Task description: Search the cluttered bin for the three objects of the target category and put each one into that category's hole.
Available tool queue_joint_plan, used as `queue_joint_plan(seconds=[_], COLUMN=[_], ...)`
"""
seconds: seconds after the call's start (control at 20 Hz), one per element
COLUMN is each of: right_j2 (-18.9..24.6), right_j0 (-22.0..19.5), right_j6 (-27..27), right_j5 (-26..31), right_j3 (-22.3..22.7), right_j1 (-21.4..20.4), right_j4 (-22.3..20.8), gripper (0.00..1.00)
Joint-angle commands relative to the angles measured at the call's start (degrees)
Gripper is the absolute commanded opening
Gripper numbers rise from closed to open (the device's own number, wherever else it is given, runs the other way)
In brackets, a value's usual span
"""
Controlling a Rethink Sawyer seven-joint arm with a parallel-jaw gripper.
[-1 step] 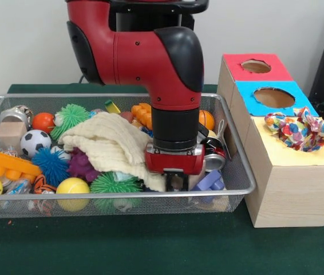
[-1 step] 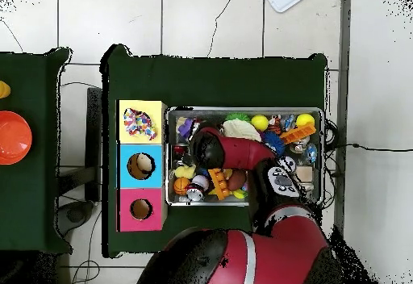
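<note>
Cream cloth (image 1: 113, 144) beside lowered jaws (image 1: 176, 182)

Thick red arm (image 1: 133, 54), rounded black elbow cap, black wrist cylinder, red wrist block, small screws along red shell.

We can read no text, label or number; perhaps the cans (image 1: 213, 154) carry print, too blurred.

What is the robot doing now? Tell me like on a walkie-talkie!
Gripper down in the wire bin, near the cream cloth; fingers visible. Colourful cloth sits on the yellow box top. Toys crowd all round.
</note>
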Motion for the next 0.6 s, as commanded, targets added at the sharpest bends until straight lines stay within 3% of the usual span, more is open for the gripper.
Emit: queue_joint_plan(seconds=[0.05,0.6], right_j2=[1.6,4.0], right_j0=[-2.0,-4.1], right_j6=[2.9,0.9], right_j5=[10.2,11.2], right_j3=[0.9,0.9], right_j1=[6.6,6.8], right_j4=[0.5,-0.1], gripper=[1.00,1.00])
